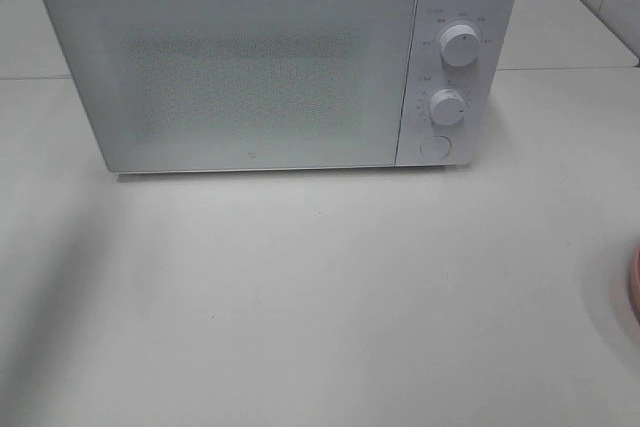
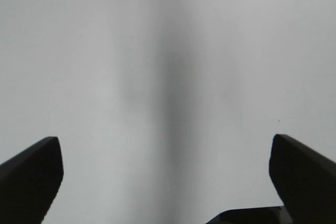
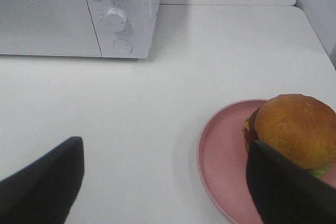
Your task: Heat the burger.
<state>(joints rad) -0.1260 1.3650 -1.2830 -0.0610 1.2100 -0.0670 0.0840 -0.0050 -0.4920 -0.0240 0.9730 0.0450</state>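
Burger [image 3: 296,129] sits on a pink plate [image 3: 223,153] at the lower right of the right wrist frame, well apart from the white microwave [image 1: 250,57], whose door is shut, filling the top of the high view. Right gripper [image 3: 170,182] hangs over the table [image 1: 320,297], jaws spread wide, holding nothing. Left gripper [image 2: 165,174] is wide open over bare table too.
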